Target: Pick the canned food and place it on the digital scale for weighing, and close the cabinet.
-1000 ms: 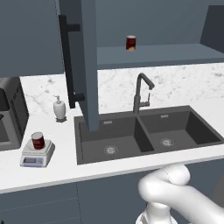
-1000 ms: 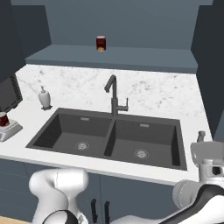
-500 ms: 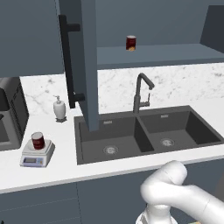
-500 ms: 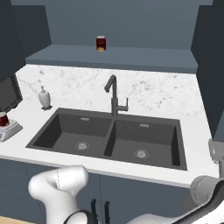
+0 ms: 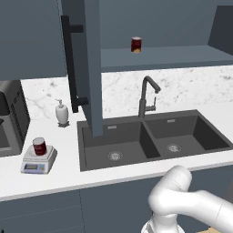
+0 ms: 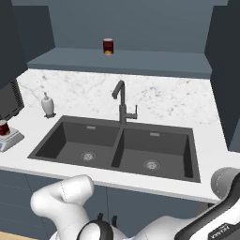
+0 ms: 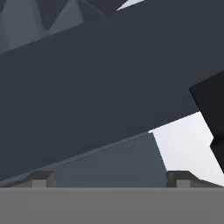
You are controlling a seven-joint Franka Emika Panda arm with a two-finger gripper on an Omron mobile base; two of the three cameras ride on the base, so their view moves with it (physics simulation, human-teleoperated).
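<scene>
the claw (image 7: 109,177) showed as two small dark finger tips (image 7: 41,177) set wide apart at the bottom of the hand view, released, with nothing between them. right in front of it stood slanted dark blue-grey panels, with a strip of white counter beyond; what those panels belonged to could not be told.

out from there, the white marble counter (image 5: 54,177) ran along the wall, with a dark double sink (image 5: 150,141) sunk in it and a black tap (image 5: 146,96) upright behind the divider. a white soap bottle (image 5: 62,113) stood left of the sink by the wall. near the front edge on the left sat the scale (image 5: 38,160), and the can (image 5: 39,146) stood upright on its white platform. above, the cabinet (image 5: 82,68) hung with its door swung open, edge-on, its long black handle (image 5: 69,63) facing left. a second red can (image 5: 136,44) stood on the open shelf (image 6: 122,62) inside.

against half a second before, the can, scale and door lay the same, while the white arm (image 5: 191,205) had shifted low in both base views.
</scene>
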